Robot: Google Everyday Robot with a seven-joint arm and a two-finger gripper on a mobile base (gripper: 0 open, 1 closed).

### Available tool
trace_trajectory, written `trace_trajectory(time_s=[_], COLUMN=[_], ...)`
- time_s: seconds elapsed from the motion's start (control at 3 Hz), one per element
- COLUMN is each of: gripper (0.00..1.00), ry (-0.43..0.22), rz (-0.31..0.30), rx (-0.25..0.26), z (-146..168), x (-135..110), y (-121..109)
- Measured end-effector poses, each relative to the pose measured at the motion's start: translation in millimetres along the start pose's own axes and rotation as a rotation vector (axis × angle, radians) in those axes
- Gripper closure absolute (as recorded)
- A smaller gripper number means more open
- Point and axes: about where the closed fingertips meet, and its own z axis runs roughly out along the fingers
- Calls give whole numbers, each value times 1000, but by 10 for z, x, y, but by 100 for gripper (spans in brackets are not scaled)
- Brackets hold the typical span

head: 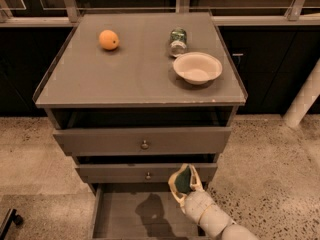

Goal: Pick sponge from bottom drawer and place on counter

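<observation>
Camera view looks down on the cabinet from the front. The sponge (184, 181) is a small dark green piece, and it sits between my pale fingers (173, 185), which close on it from either side. My gripper (183, 177) holds it up in the air, above the right part of the bottom drawer (96, 210) and just in front of the middle drawer's (115, 173) face, near that face's right end. The sponge is clear of the drawer floor. My arm (216, 222), made of pale rounded segments, runs down to the lower right edge of the picture.

The bottom drawer is pulled out. Its flat grey floor carries the dark shadow (152, 212) of my gripper, left of the gripper itself. The middle drawer has a small round knob (148, 176) at its centre and stands slightly out. The top drawer (100, 142), with its own knob (145, 145), is also pulled out a little under the counter (130, 76).

On the counter an orange (108, 39) lies near the back left. A green can (178, 41) lies towards the back right, and a pale shallow bowl (197, 68) sits just in front of it, to its right. The three are well apart from the sponge.

A speckled floor (272, 159) spreads around the cabinet. A white post (304, 100) leans at the right edge.
</observation>
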Motion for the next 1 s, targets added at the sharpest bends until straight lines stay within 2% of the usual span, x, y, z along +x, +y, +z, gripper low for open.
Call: trace_trajectory(time_s=[0.33, 0.67, 1.0], gripper=[100, 100, 100], ry=[-46, -160, -251], rz=[-42, -148, -211], rx=[-17, 20, 4], z=[-82, -290, -491], x=[-201, -719, -1242], y=[-56, -496, -872])
